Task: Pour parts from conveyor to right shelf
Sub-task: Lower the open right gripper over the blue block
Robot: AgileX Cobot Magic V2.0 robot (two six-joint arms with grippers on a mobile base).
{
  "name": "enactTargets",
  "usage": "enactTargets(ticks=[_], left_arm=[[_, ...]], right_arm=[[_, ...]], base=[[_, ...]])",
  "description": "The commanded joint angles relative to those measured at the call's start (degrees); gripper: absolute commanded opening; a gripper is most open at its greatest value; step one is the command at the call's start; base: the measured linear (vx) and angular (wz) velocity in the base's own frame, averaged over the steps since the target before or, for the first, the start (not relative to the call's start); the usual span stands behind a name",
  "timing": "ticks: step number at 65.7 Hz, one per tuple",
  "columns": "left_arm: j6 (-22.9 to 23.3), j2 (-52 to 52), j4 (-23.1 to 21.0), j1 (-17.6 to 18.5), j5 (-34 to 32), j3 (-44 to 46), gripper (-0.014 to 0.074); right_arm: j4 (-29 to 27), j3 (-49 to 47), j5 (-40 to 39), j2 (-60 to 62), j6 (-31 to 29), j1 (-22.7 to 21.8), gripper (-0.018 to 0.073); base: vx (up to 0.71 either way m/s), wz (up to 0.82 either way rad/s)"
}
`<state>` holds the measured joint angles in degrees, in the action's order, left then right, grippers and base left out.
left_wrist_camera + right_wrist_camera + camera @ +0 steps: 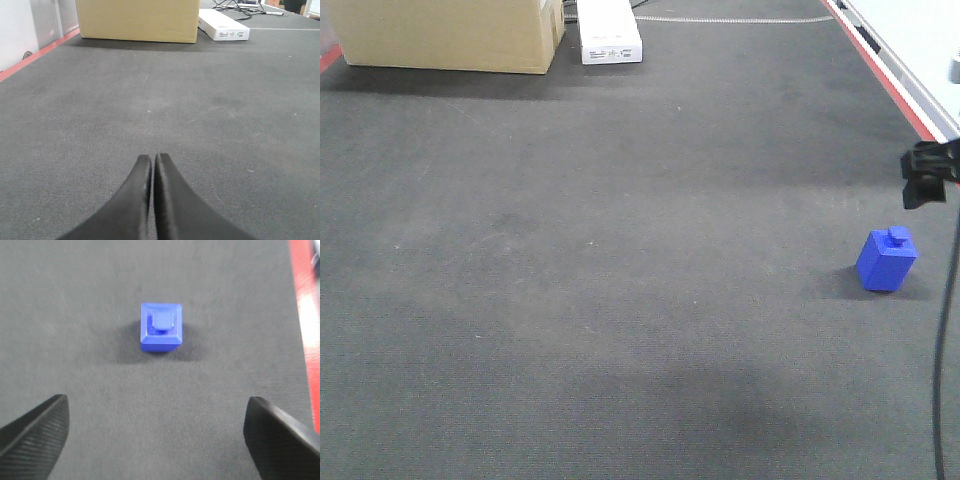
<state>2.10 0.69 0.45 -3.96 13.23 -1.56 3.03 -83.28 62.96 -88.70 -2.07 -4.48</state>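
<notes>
**One blue block near the right edge of the conveyor, right tool open above it**

The blue block stands upright on the conveyor, with its stud pointing up. It sits close to the right edge, a little in from the red stripe and the white rail beyond it. It is the only part we can see, and nothing touches it.

We judge it to be light, stiff moulded plastic that will neither dent nor break under a firm squeeze. Its walls look smooth, so it may slip against hard pads. The textured belt should keep it from sliding as the fingers close. We would grip the two opposite flat side walls around mid-height. The stud is too small and too rounded to hold securely. In the wrist view the block sits almost square to the line between the fingers, so little twisting seems needed.

The right tool hovers over the block with its fingers spread wide and nothing between them. The block lies centred between the fingers but ahead of their tips. A dark cable hangs at the right edge of the front view.

The left tool is well away over bare belt, fingers pressed together and holding nothing. A cardboard box and a white carton rest at the far end of the conveyor. The shelf is in no view.
</notes>
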Motion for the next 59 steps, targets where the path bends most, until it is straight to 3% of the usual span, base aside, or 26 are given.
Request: enactTargets(ticks=[1, 7, 19, 59], left_arm=[[0.5, 0.7, -0.5, 0.2, -4.2, 1.1, -0.0006], [0.5, 0.7, -0.5, 0.2, -4.2, 1.1, -0.0006], [0.5, 0.7, -0.5, 0.2, -4.2, 1.1, -0.0006], [0.5, 0.7, -0.5, 0.2, -4.2, 1.1, -0.0006]], right_arm=[[-3.9, -8.2, 5.0, -4.2, -5.4, -2.5, 0.0658], [-6.2, -13.2, 7.2, -9.4, -7.2, -4.2, 0.065], [-3.6, -18.7, 8.1, -15.6, -8.1, -4.3, 0.0643], [-4.4, -21.9, 2.9, -29.6, -9.4, -4.3, 0.0631]], base=[[0.0, 0.0], [0.0, 0.0], [0.0, 0.0], [0.0, 0.0]])
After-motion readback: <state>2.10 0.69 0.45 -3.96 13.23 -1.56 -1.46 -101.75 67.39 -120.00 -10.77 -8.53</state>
